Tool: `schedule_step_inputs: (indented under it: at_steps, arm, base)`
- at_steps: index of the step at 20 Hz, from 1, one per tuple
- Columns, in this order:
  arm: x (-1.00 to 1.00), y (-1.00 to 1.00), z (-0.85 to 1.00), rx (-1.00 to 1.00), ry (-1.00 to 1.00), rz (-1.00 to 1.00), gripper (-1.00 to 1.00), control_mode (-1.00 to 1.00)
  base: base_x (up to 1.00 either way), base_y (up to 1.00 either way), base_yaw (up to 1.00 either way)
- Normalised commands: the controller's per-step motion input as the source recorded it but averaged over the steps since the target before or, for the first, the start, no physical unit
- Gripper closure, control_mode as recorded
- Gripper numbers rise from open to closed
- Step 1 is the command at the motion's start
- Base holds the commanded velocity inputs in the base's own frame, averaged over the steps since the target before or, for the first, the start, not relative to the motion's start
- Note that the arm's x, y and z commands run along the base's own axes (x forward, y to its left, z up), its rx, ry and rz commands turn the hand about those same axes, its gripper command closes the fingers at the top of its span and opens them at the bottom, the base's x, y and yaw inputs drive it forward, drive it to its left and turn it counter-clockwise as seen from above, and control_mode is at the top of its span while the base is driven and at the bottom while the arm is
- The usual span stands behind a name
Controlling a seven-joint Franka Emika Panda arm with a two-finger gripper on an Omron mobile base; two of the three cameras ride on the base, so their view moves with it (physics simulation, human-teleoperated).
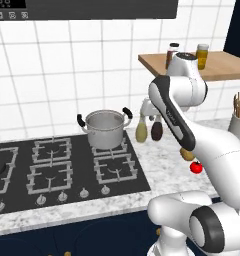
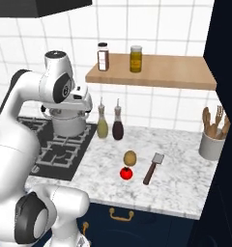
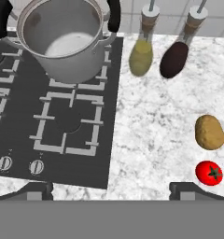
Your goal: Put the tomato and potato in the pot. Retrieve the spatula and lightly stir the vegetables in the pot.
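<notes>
The gripper (image 3: 109,186) hangs with its jaws wide open and nothing in them. The pot (image 3: 65,39) stands empty on the stove's back right burner. The potato (image 2: 130,157), tomato (image 2: 126,173) and spatula (image 2: 152,169) lie on the counter (image 2: 181,183) near its front edge

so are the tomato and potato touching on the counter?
Apart. The hand view shows a strip of bare marble between the potato and the tomato; the right base view shows the same small gap.
</notes>
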Motion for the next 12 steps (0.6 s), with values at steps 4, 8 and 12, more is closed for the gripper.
schedule_step_inputs:
  at_steps: [4,8,12]
  arm:
    - [0.08,-0.03,-0.03,0.0,0.02,-0.05,-1.0,-1.0]
    - [-0.11,-0.21,-0.38,0.0,0.02,-0.01,-1.0,-1.0]
    - [-0.21,-0.43,-0.65,-0.01,0.01,0.0,-1.0,-1.0]
  base:
    - [0.12,-0.02,-0.02]
    - [0.0,0.0,0.0]
    - [0.0,0.0,0.0]
